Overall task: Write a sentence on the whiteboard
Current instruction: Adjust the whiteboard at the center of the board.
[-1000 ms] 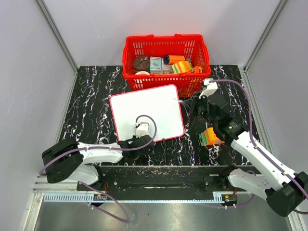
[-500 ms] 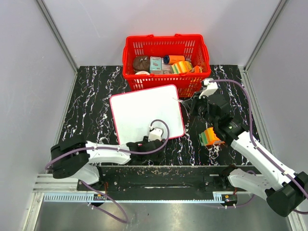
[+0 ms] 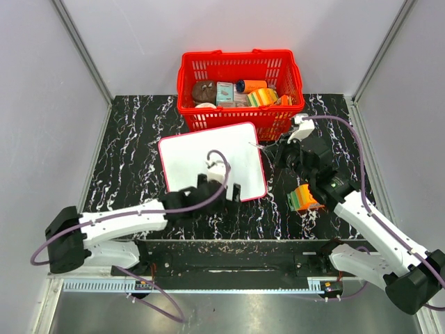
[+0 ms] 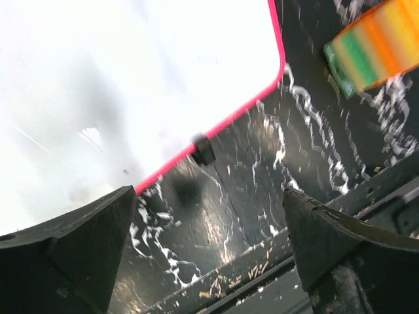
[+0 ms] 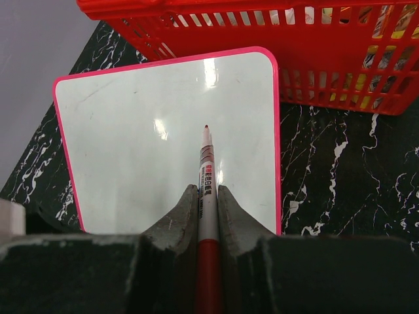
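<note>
The right gripper (image 5: 208,196) has its two fingers closed tight round the slim red-and-white marker pen (image 5: 207,160), gripping it low on the barrel with the uncapped red tip pointing out over the flat white whiteboard with the pink rim (image 5: 131,137). Whether the tip touches the surface I cannot tell.

The left gripper (image 4: 209,196) hangs spread wide with nothing in it, over the board's near edge close to its right corner.

The board lies on the black marble-patterned table (image 3: 125,153), just in front of the red plastic basket (image 3: 240,61). I see no sentence on it yet.

To write well, I'd say the pen should start far over on the board's left side. It needs light, even pressure, and the free gripper could pin the near rim so the board doesn't skate.

There is small red print on the pen barrel, too fine to read. The basket's packets and the orange-and-green striped block (image 3: 304,198) show nothing legible.
</note>
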